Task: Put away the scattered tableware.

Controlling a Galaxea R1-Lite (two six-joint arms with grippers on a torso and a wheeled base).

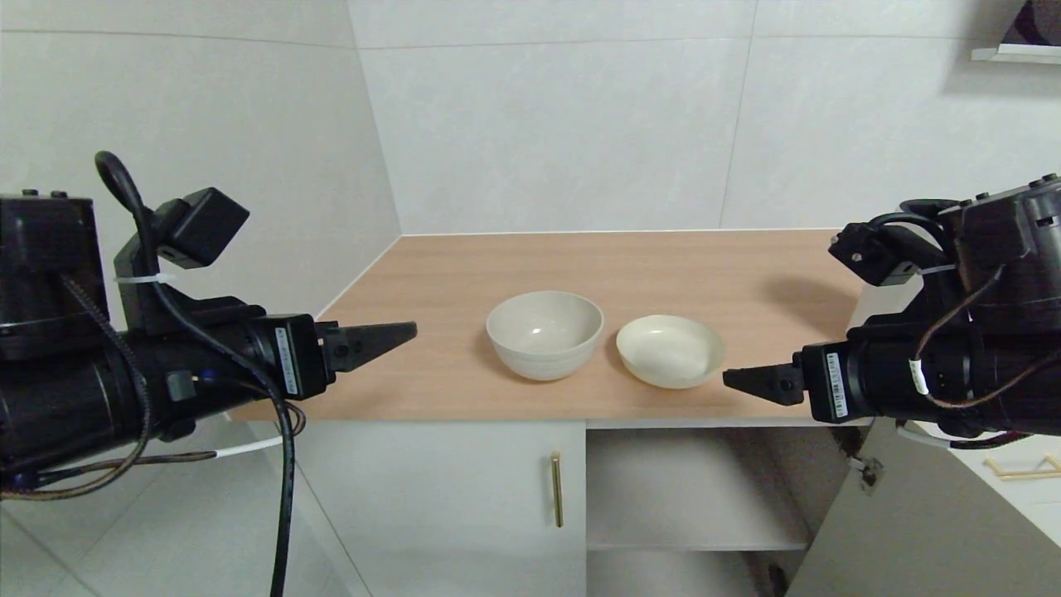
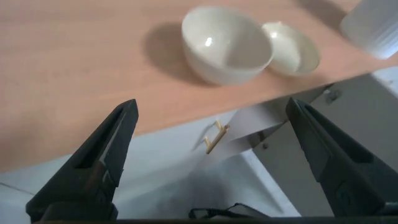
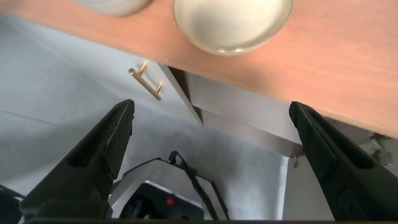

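Left end effector (image 2: 211, 104), right end effector (image 3: 210, 104) agape; wood counter (image 1: 431, 282), tiled walls (image 1: 547, 124), cabinet (image 1: 688, 485) open below.

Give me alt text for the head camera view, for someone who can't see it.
A deep bowl and a shallower bowl sit side by side near the front edge of a wooden countertop. The left gripper and right gripper point inward from either side, holding nothing. Below, an open cabinet shows a shelf beside a closed door.
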